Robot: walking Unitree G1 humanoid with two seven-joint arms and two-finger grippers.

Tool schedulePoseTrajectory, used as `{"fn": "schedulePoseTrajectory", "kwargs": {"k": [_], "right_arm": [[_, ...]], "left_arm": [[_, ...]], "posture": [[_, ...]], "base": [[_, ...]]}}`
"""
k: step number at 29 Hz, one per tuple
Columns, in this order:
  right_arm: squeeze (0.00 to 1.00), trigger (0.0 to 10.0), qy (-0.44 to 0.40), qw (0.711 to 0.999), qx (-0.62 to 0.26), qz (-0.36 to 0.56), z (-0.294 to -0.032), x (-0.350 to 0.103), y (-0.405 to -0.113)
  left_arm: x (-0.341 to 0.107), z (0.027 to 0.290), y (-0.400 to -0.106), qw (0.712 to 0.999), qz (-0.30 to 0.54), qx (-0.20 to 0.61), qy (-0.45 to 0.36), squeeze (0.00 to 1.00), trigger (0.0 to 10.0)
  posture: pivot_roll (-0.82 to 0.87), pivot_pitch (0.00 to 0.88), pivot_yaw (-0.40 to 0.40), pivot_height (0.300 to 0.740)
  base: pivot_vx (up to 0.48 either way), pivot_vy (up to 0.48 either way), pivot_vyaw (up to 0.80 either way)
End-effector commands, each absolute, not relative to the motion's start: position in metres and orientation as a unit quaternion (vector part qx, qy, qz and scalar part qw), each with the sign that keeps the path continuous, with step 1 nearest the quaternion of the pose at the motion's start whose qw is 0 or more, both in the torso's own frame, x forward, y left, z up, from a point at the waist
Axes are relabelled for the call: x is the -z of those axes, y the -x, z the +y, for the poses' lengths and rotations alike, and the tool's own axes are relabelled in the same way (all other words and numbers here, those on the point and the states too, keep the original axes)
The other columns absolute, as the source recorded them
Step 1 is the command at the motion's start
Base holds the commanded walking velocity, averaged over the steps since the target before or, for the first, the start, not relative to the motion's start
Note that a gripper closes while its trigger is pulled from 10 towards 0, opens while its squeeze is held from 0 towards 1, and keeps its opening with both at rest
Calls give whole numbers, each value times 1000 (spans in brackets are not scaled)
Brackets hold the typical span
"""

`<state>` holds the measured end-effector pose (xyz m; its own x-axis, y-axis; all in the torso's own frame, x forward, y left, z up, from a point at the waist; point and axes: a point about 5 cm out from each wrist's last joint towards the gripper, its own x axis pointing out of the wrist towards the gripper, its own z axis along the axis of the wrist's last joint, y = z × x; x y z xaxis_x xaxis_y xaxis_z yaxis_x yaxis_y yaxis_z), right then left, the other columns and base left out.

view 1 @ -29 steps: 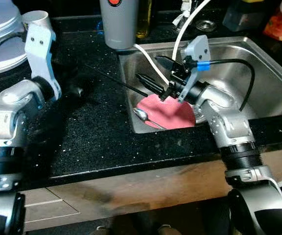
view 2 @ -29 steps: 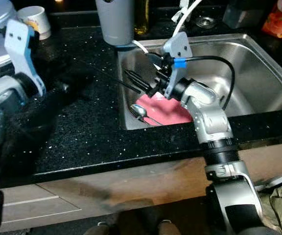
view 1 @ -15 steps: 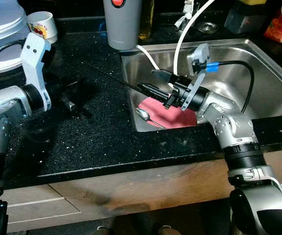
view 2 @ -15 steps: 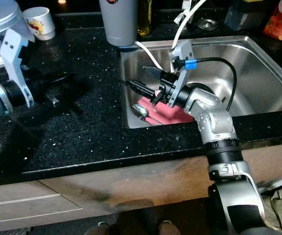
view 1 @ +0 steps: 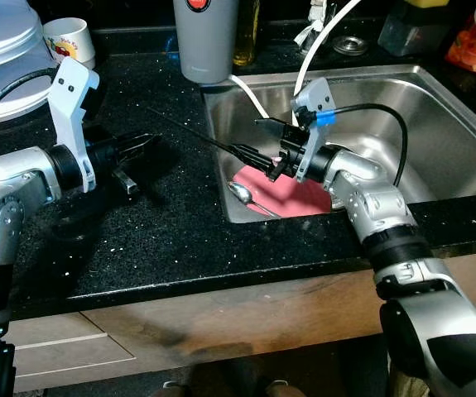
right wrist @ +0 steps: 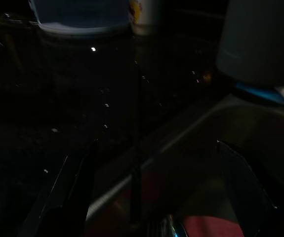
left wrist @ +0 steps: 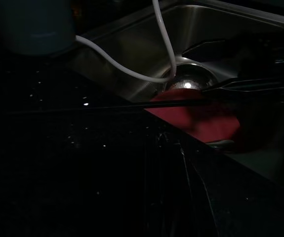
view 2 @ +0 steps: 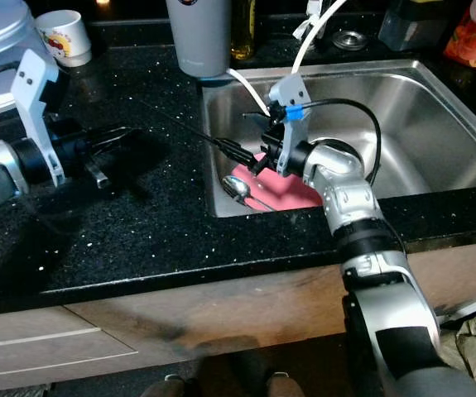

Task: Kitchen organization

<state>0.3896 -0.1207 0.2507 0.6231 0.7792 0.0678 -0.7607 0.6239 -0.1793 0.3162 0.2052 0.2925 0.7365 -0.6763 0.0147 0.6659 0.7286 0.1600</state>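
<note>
**Item: stick (view 1: 186,126).** Thin, black, straight and very slender, probably a chopstick or skewer, though you cannot tell which. It lies slantwise across the sink's (view 1: 436,91) left rim. One end reaches out over the black bench (view 1: 163,223) toward its back edge, and the other dips into the basin above the pink plate (view 1: 295,197).

**Holder: right gripper (view 1: 247,136).** It is low over the sink's left side with its fingers spread wide. The right wrist view shows the stick running up the gap between them, touching neither finger that you can see. You would judge this a bracketing pose, lined up along the stick for a pinch not yet made.

**Second arm: left gripper (view 1: 136,151).** It hovers low over the bench left of the sink and points toward the stick's far end, perhaps to steady or receive it. Its fingers are closed together.

**Adjacent items.**
- A spoon (view 1: 240,194) rests on the plate's left edge.
- A white hose (view 1: 258,101) drops into the basin.
- A grey cup (view 1: 207,37) stands at the bench's back edge.
</note>
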Motion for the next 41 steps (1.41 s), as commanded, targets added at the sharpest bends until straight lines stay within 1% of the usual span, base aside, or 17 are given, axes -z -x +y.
{"fn": "schedulePoseTrajectory", "kwargs": {"k": [1, 9, 14, 17, 20, 23, 24, 28, 30, 33, 41], "right_arm": [[0, 10000, 81, 897, -430, -69, -119, -251, -391], [0, 10000, 91, 886, -453, -48, -122, -251, -393], [0, 10000, 70, 877, -474, -30, -127, -254, -394], [0, 10000, 52, 855, -516, 1, -132, -256, -392], [0, 10000, 34, 850, -526, 6, -133, -258, -393], [0, 10000, 38, 844, -535, 12, -131, -257, -392], [0, 10000, 54, 841, -538, 19, -129, -253, -391], [0, 10000, 98, 849, -518, 31, -118, -240, -394], [0, 10000, 98, 849, -518, 31, -118, -240, -394], [0, 10000, 117, 858, -499, 33, -113, -238, -397], [0, 10000, 120, 863, -490, 27, -108, -243, -400]], "left_arm": [[-288, 203, -314, 925, -25, 371, -72, 0, 10000], [-287, 201, -310, 918, -16, 389, -73, 0, 10000], [-286, 200, -308, 915, -11, 397, -71, 0, 10000], [-285, 199, -306, 912, -6, 405, -69, 0, 10000], [-285, 199, -306, 912, -4, 406, -67, 0, 10000], [-285, 200, -305, 911, -3, 406, -66, 0, 10000], [-285, 199, -305, 911, -2, 406, -66, 0, 10000], [-284, 198, -306, 911, 0, 408, -65, 0, 10000], [-284, 198, -306, 911, 0, 408, -65, 0, 10000], [-284, 197, -306, 910, 1, 410, -66, 0, 10000], [-284, 197, -304, 909, 3, 412, -68, 0, 10000]], "posture": [[36, 191, -34, 740], [39, 200, -37, 740], [39, 202, -39, 740], [39, 206, -43, 740], [39, 206, -44, 740], [38, 208, -44, 740], [37, 209, -44, 740], [36, 212, -43, 740], [36, 212, -43, 740], [38, 211, -46, 740], [40, 210, -51, 740]], "base": [[0, 0, 0], [0, 0, 0], [0, 0, 0], [0, 0, 0], [0, 0, 0], [0, 0, 0], [0, 0, 0], [0, 0, 0], [0, 0, 0], [0, 0, 0], [0, 0, 0]]}}
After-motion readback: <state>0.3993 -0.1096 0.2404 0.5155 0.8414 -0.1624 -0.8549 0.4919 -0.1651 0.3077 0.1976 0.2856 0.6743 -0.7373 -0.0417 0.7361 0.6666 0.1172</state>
